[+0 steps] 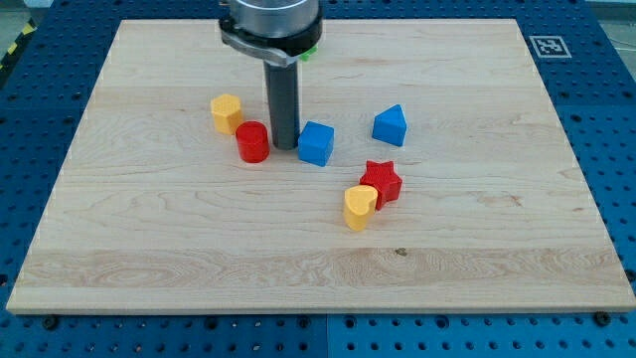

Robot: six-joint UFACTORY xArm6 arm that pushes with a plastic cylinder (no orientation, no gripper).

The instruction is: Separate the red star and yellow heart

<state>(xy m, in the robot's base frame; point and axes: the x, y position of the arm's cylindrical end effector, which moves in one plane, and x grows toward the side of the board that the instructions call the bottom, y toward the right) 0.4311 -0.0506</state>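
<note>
1. Between the red cylinder (252, 142) and the blue cube (316, 143) rests my tip (284, 147), a plain rod without jaws, holding nothing.
2. Toward the view's lower right, the red star (382, 181) touches the yellow heart (360, 207).
3. Everything sits on a wooden board (179, 249) over a blue perforated table (614, 119).

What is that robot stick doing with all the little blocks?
The robot arm ends in a dark rod, and my tip sits on the wooden board between a red cylinder and a blue cube. Its job is to push the red star and yellow heart apart. Those two are touching, lower and toward the view's right of the tip, and it hasn't reached them. A second yellow block and a second blue block sit nearby.
</note>
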